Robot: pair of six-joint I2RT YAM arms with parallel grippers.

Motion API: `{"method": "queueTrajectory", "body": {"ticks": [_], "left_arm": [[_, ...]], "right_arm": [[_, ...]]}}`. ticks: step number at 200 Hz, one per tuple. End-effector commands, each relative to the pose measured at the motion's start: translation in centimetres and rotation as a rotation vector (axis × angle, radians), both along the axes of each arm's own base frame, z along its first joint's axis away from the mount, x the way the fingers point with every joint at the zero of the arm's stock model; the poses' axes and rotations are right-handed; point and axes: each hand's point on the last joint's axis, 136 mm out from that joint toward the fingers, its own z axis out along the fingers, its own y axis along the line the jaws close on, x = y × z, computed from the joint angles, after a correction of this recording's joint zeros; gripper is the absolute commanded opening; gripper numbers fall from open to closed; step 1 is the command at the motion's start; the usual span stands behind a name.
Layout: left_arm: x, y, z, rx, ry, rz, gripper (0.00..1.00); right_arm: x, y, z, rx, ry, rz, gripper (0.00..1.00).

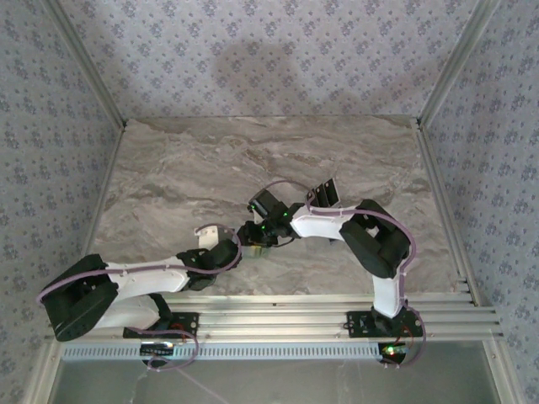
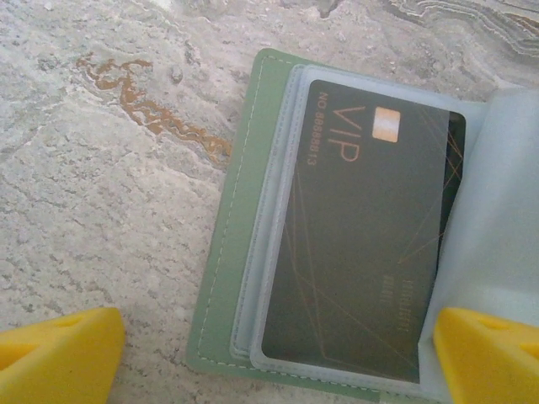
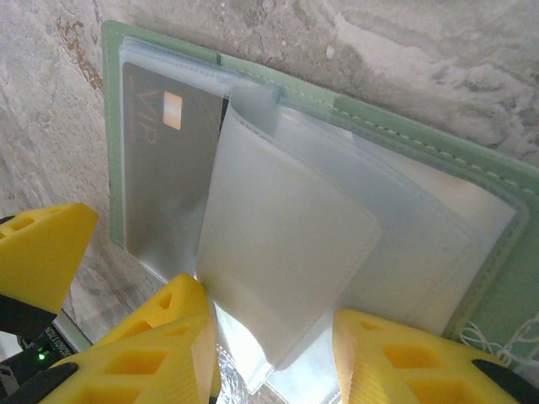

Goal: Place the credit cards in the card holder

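We see the card holder (image 2: 221,278) lying open on the counter (image 2: 101,210), one card (image 2: 362,236) in its clear sleeve (image 2: 268,252). Left tool (image 2: 274,362) wide over it; right tool (image 3: 278,345) half-wide, straddling a loose leaf (image 3: 286,252).

marble table (image 1: 168,168), credit cards (image 1: 323,194) near right arm (image 1: 370,240)

The grey marbled table (image 1: 185,168) carried the card holder (image 2: 221,278), lying open close to its near edge; the credit cards (image 1: 327,190) lay farther in, nearer the middle.
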Motion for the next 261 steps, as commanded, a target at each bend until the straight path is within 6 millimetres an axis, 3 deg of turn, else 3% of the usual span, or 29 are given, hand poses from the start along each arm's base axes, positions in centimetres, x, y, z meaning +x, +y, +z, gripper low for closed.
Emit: {"method": "queueTrajectory", "body": {"ticks": [1,82,90,133,165,225,261], "left_arm": [[-0.4,0.3,-0.1,0.005,0.008,-0.006,0.95],[-0.3,0.7,2.1,-0.041,-0.043,0.006,1.0],[-0.3,0.9,2.5,-0.048,-0.055,0.013,1.0],[-0.6,2.6,4.5,-0.094,-0.117,0.062,1.0],[-1.0,3.9,5.5,-0.132,-0.157,0.098,1.0],[-1.5,4.9,5.7,-0.178,-0.178,0.122,1.0],[-1.6,4.8,5.4,-0.189,-0.177,0.126,1.0]], "right_arm": [[0.9,1.1,0.5,0.056,0.006,-0.024,0.43],[1.7,1.9,2.1,0.092,-0.001,-0.03,0.43],[2.4,2.7,3.4,0.115,-0.023,-0.027,0.43],[2.5,4.1,4.1,0.107,-0.026,-0.001,0.44],[2.4,5.7,3.4,0.082,-0.021,0.025,0.44],[2.1,7.4,0.0,0.012,0.012,0.058,0.44],[2.2,7.7,1.0,0.029,-0.004,0.078,0.44]]}}
